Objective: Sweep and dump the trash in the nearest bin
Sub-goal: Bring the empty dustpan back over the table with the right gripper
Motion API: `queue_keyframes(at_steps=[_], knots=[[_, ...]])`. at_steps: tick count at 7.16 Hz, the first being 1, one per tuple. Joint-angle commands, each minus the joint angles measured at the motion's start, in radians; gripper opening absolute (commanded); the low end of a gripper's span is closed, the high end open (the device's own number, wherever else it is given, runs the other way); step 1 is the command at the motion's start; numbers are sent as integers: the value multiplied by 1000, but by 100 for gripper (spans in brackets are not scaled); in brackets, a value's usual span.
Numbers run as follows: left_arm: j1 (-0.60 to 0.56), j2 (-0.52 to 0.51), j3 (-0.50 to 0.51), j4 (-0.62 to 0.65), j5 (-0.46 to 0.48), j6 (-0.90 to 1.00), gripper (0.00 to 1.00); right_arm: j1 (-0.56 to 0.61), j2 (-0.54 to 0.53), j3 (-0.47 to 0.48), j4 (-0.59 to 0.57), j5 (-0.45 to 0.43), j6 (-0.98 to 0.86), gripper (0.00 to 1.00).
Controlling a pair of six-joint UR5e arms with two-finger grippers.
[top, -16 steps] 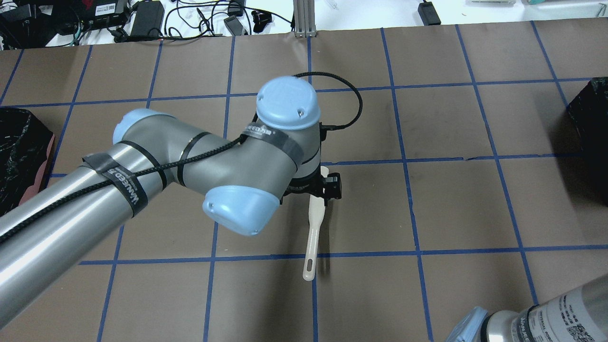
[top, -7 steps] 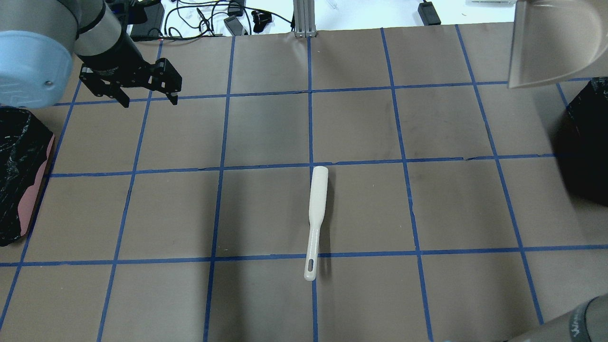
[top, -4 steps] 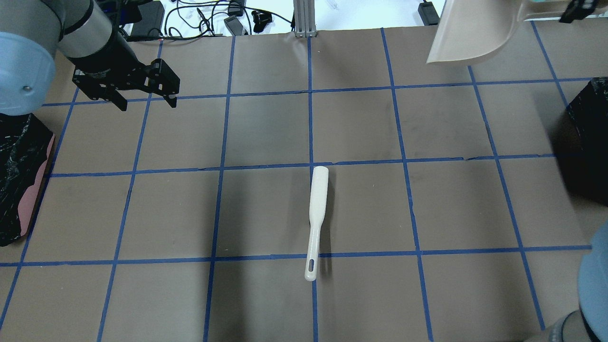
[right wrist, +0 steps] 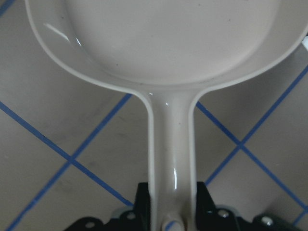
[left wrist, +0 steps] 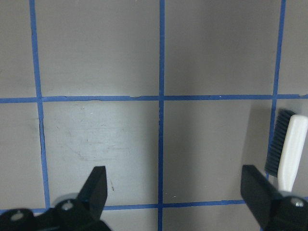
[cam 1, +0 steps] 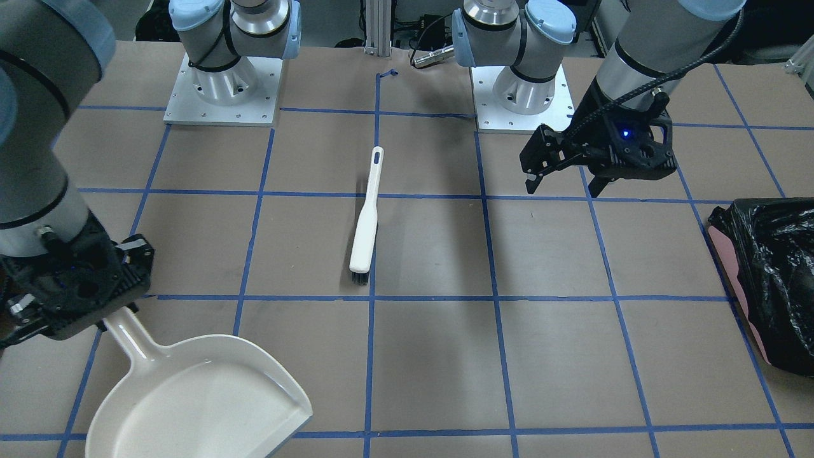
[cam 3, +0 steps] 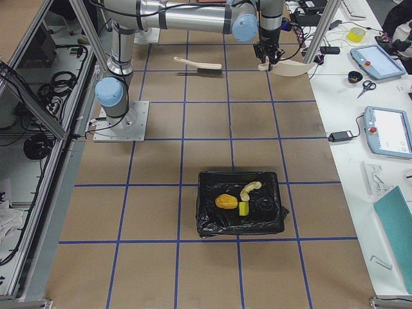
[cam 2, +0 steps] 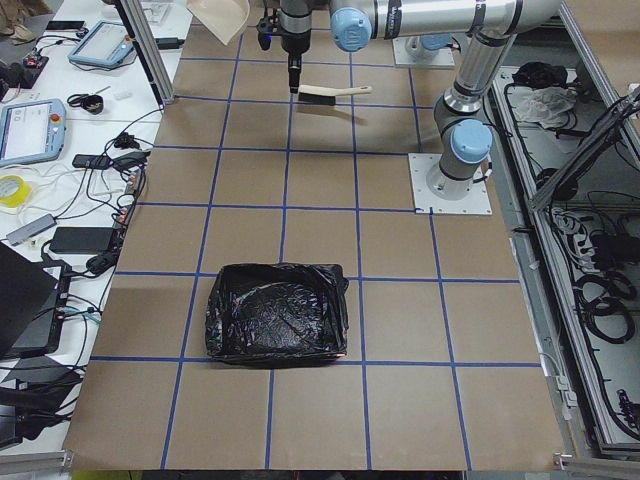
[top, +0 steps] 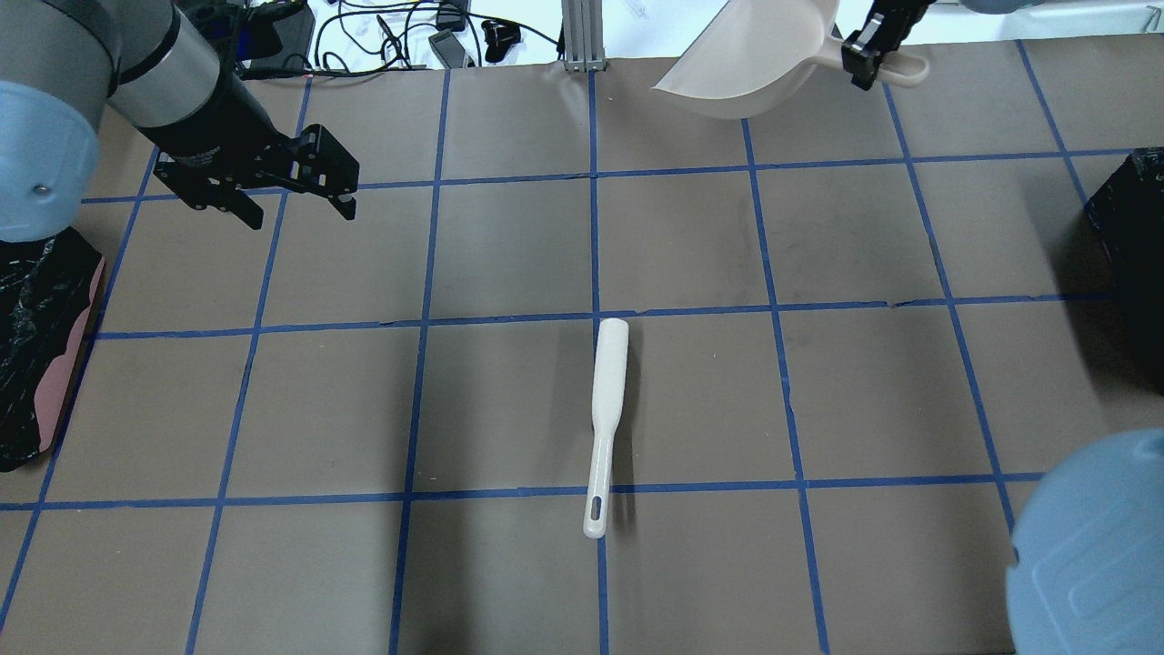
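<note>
The trash lies in the black-lined bin [cam 3: 206, 222] at the robot's right end: an orange-yellow lump [cam 3: 226, 201], a green-and-yellow sponge block [cam 3: 244, 208] and a pale crescent [cam 3: 250, 188]. My right gripper [top: 866, 47] is shut on the handle of the white dustpan [top: 755, 55], held over the table's far edge. The pan [cam 1: 203, 401] is empty; the right wrist view shows it [right wrist: 168, 38] too. My left gripper [top: 300, 216] is open and empty at the far left, also seen from the front [cam 1: 563, 189]. A white brush [top: 607, 400] lies mid-table.
A second black-lined bin [top: 27, 346] stands at the table's left end, close to my left arm. The right bin's corner [top: 1128, 255] shows at the overhead view's right edge. Cables and devices lie beyond the far edge. Blue tape lines grid the brown table.
My left arm left the brush lying on the table and drew off to the far left, gripper open. The dustpan in my right gripper swung left along the far edge.
</note>
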Motion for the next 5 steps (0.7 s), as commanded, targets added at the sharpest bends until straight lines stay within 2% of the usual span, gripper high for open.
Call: queue_keyframes(at_steps=[1, 4, 5], knots=[[1, 3, -6, 0, 12, 0, 100, 78, 33, 4, 71, 132, 363, 0], [3, 5, -6, -2, 12, 0, 100, 210, 90, 3, 76, 172, 871, 0], [3, 5, -6, -2, 12, 0, 100, 241, 101, 6, 67, 172, 953, 0]])
